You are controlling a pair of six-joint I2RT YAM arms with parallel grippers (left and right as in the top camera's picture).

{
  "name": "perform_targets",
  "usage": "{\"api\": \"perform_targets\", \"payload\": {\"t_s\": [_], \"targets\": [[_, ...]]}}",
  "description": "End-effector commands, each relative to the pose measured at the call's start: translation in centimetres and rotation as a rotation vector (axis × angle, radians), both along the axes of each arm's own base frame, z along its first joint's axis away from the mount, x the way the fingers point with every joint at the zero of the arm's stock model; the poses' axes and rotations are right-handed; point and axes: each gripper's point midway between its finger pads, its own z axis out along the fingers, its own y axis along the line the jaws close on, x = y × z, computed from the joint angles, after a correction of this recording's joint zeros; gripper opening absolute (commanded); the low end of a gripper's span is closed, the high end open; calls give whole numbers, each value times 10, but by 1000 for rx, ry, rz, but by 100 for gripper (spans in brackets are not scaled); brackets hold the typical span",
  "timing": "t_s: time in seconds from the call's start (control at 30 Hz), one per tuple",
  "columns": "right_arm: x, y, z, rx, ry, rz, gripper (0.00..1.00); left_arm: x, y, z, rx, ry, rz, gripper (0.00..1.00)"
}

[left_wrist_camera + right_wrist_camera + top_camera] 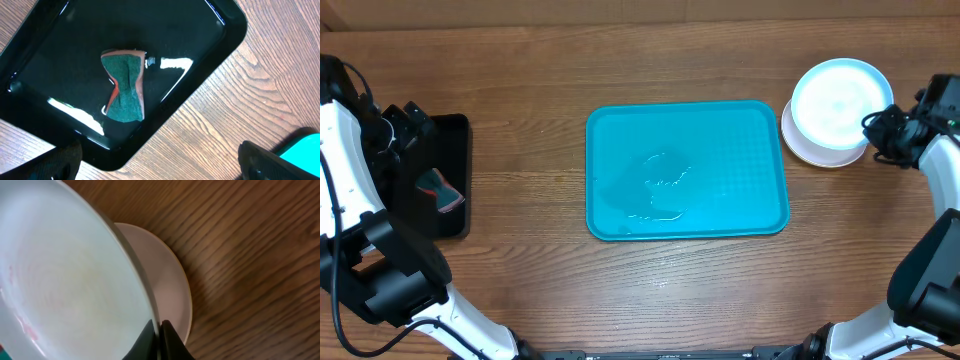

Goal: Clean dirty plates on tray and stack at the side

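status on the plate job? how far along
Nearly done. Done: the large teal plastic tray holds no plates, only a wet patch; the green-and-orange sponge lies in the black rectangular tray under the open left tool. In hand: the right tool is shut on the rim of the round light-blue-rimmed plate, above a pale pink plate beside the tray. Left: set it down, release and pull back.

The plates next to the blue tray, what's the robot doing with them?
The right pincer is pinched shut on the rim of the light-blue plate, which is held above a pale pink plate beside the teal tray. The tray has no plates on it, only a wet patch. The left pincer hangs open over the black tray, where the sponge lies untouched.
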Motion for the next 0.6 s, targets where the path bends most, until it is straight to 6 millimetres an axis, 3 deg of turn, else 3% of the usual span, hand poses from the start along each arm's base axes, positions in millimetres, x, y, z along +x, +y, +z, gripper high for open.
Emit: {"api": "perform_targets", "payload": {"t_s": [0.0,0.07,0.17,0.2,0.23,0.3,0.4,0.57], "targets": [[0,2,-8,11,-8,-34,4,3,-5,7,5,-20,-22,100],[0,3,-10,9,-11,-32,6,3,-5,7,5,-20,-22,100],[0,3,-11,10,-11,-32,23,3,-5,7,5,-20,-22,100],[-1,3,-11,11,-9,-32,53,3,-5,7,5,-20,-22,100],[-1,3,-11,12,-8,-31,66,3,-5,7,5,-20,-22,100],[-1,5,-11,20,-8,-23,81,3,-5,7,5,-20,-22,100],[0,12,-5,51,-21,3,90,3,-5,7,5,-20,-22,100],[-3,23,38,66,-92,32,96,3,-5,7,5,-20,-22,100]]}}
